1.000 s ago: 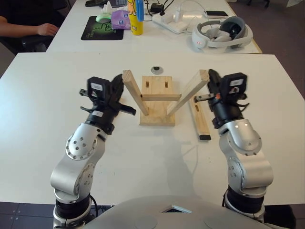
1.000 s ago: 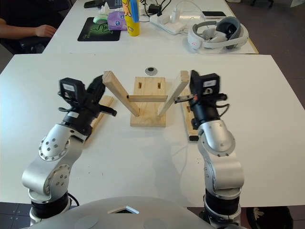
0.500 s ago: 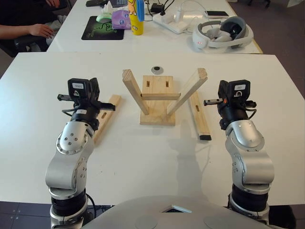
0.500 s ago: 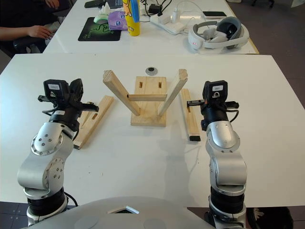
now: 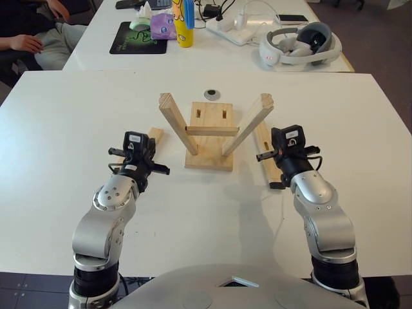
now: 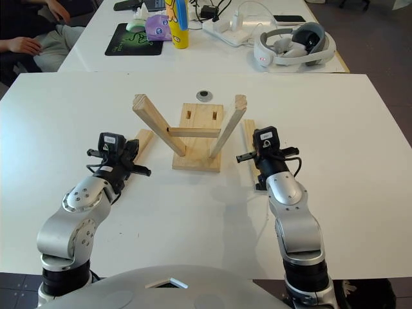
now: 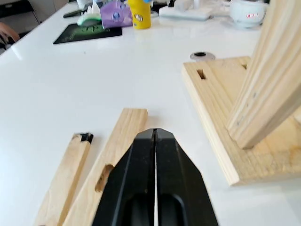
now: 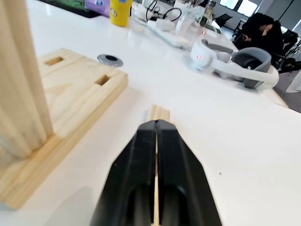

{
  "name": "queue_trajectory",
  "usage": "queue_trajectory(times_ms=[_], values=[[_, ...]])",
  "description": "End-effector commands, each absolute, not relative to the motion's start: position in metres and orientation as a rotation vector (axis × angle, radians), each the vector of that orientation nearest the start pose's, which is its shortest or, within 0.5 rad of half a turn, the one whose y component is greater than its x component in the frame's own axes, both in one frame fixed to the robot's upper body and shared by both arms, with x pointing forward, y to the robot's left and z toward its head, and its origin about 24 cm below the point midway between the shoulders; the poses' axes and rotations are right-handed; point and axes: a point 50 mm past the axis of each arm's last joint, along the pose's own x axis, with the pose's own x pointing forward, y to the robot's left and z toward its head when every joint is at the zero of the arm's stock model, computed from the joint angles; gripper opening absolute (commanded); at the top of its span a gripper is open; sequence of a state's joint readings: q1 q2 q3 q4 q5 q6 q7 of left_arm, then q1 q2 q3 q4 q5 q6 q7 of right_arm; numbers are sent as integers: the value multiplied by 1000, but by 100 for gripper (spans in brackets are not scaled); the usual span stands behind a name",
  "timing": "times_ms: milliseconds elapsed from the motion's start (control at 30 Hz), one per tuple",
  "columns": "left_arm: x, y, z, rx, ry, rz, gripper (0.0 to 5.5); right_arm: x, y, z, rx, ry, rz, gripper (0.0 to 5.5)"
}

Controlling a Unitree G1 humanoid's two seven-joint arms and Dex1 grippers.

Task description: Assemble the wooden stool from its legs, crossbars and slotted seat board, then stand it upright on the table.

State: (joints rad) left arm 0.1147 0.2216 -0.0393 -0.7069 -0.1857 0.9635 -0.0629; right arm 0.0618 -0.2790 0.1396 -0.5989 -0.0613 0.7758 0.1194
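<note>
My left pincer [image 7: 155, 134] is clenched, the two fingers pressed together with nothing between them. It is above two loose wooden pieces [image 7: 117, 155] that lie on the white table [image 5: 64, 129], left of the seat board [image 5: 211, 156]. My right pincer [image 8: 156, 125] is clenched and empty too, above a loose bar [image 8: 158, 113] that lies right of the board. The seat board lies flat in the middle. A left leg [image 5: 175, 121] and a right leg [image 5: 250, 123] stand slanted on it, joined by a crossbar [image 5: 212, 131].
</note>
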Motion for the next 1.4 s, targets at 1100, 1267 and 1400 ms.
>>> queue_trajectory(times_ms=[1100,1267,1400], values=[[235,144,42,328,551,-512,1,239,-116,42,-521,489,604,0],[228,156,40,371,570,-487,1,236,-118,39,-525,505,599,0],[226,150,30,357,591,-508,1,234,-116,37,-528,513,617,0]])
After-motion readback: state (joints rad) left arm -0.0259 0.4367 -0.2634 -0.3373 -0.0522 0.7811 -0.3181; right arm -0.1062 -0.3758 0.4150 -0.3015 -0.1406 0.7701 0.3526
